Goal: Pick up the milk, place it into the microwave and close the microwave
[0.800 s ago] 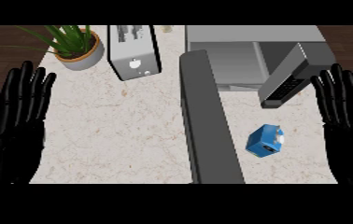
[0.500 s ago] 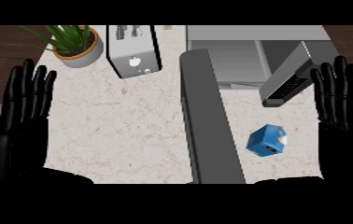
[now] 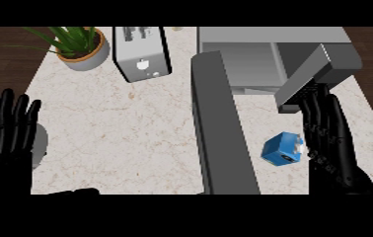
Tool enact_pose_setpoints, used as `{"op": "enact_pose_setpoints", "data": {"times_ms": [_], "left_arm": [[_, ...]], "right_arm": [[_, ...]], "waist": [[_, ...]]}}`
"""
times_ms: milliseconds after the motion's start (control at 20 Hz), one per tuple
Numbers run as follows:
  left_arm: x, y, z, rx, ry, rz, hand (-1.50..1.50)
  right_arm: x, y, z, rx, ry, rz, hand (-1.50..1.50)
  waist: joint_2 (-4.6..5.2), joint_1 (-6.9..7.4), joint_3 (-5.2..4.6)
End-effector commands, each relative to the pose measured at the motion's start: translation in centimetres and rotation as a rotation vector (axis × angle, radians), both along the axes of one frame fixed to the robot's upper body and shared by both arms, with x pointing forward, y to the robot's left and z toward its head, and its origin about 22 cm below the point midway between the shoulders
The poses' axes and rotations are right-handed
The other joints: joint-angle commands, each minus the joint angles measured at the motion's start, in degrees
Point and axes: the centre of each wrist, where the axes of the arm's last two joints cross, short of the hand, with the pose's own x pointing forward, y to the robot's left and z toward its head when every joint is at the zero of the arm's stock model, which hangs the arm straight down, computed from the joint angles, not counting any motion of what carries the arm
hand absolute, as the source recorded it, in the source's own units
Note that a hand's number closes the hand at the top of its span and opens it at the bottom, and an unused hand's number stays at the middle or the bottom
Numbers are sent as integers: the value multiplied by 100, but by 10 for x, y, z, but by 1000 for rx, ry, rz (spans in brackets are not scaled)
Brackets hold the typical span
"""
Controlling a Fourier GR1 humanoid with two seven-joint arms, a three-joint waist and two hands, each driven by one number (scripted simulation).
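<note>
Right robot hand [image 3: 329, 137], fingers straight and open, lies just right of the blue milk [image 3: 282, 149] near the counter's [image 3: 124, 132] right edge; the left rests far off.

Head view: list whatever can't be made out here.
- Microwave interior: partly hidden behind its open door.
- Right hand: contact with the milk can't be judged.
- Left hand: wrist cut off by the lower edge.
- Toaster: markings too small.
</note>
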Motion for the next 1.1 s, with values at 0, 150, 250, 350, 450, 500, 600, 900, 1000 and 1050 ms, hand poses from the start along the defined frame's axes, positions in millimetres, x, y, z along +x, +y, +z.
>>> {"op": "enact_pose_setpoints", "data": {"times_ms": [0,150,250,350,450,500,600,900,1000,1050], "left_arm": [[-33,-1,14,-7,10,7,-150],[-36,12,0,1,9,7,-150],[-35,14,-3,-11,0,-10,-150],[-45,24,2,-17,5,1,-150],[-65,23,11,0,0,-12,-150],[-55,24,5,-10,-4,1,-150],[-62,13,-3,-17,9,-6,-150],[-87,26,6,-8,-4,2,-150],[-85,25,8,-8,2,-3,-150],[-68,35,12,-17,4,1,-150]], "right_arm": [[-13,3,1,-21,-7,-70,-150],[-13,9,2,-11,19,-98,-150],[-7,14,-21,-44,74,-135,-150],[-16,5,-26,-7,85,-159,-150],[-23,3,-25,-16,108,-161,-150],[-10,1,-47,-12,104,-159,-150],[-6,-6,-37,-11,107,-154,-150],[17,-25,-51,2,140,-191,-150],[17,-19,-84,12,175,-216,-150],[2,-27,-78,24,159,-207,-150]], "waist": [[-1,9,3],[6,9,2],[9,7,2],[7,-1,4],[0,12,4],[10,7,7],[10,10,5],[11,44,5],[14,33,8],[15,-17,7]]}}
